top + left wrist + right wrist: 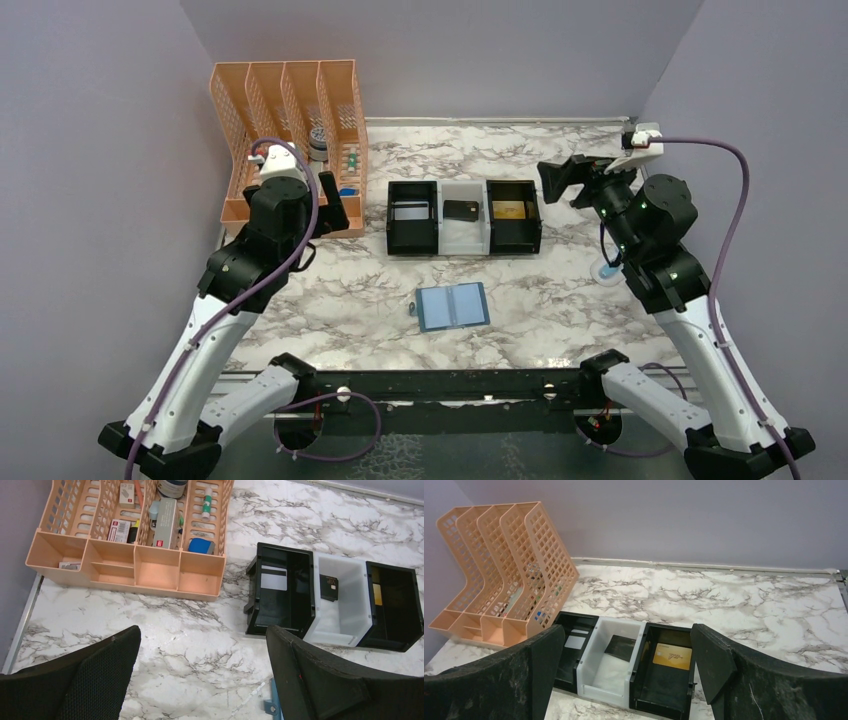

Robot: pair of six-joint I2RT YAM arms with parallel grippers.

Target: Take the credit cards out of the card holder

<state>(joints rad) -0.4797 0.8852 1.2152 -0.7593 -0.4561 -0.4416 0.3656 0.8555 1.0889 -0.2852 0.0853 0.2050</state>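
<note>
The teal-blue card holder (453,306) lies open and flat on the marble table, near the middle front, with no card showing in it. Its corner shows in the left wrist view (271,706). The silver-grey card (411,211) (274,578) (574,642), the black card (460,210) (329,587) (620,647) and the gold card (508,210) (377,594) (672,656) each lie in a separate compartment of the tray. My left gripper (332,203) (202,675) is open and empty, raised left of the tray. My right gripper (560,180) (629,665) is open and empty, raised right of the tray.
The black-and-white three-compartment tray (463,244) (311,605) (604,690) stands behind the holder. An orange mesh desk organizer (290,100) (125,565) (499,580) with small items is at the back left. A small blue-white object (607,272) lies by the right arm. Walls enclose the table.
</note>
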